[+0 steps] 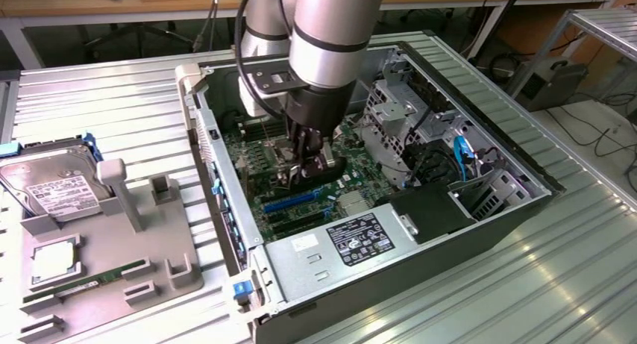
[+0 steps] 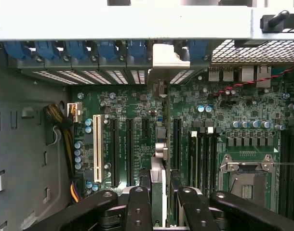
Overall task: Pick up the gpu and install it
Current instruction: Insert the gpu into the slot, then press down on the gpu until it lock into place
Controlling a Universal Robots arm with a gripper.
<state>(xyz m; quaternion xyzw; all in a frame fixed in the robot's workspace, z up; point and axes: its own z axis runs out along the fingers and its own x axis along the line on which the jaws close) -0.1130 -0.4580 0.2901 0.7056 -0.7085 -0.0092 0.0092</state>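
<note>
Inside the open computer case (image 1: 214,146), my gripper (image 1: 309,165) reaches down over the green motherboard (image 1: 268,161). It is shut on the gpu (image 1: 324,169). The wrist view shows the gpu (image 2: 159,185) edge-on between my two black fingers (image 2: 137,207), standing upright over the motherboard (image 2: 209,103) among the black expansion slots. Its silver end bracket (image 2: 167,57) reaches the case's rear wall, beside the blue slot clips (image 2: 106,48). I cannot tell whether the card's edge sits in a slot.
A white slot (image 2: 97,147) and an empty processor socket (image 2: 246,178) flank the card. The power supply (image 1: 348,243) and drive cage (image 1: 398,113) crowd the case. On the exterior view's left, a grey fixture (image 1: 149,239) holds a hard drive (image 1: 55,187) and a RAM stick (image 1: 95,280).
</note>
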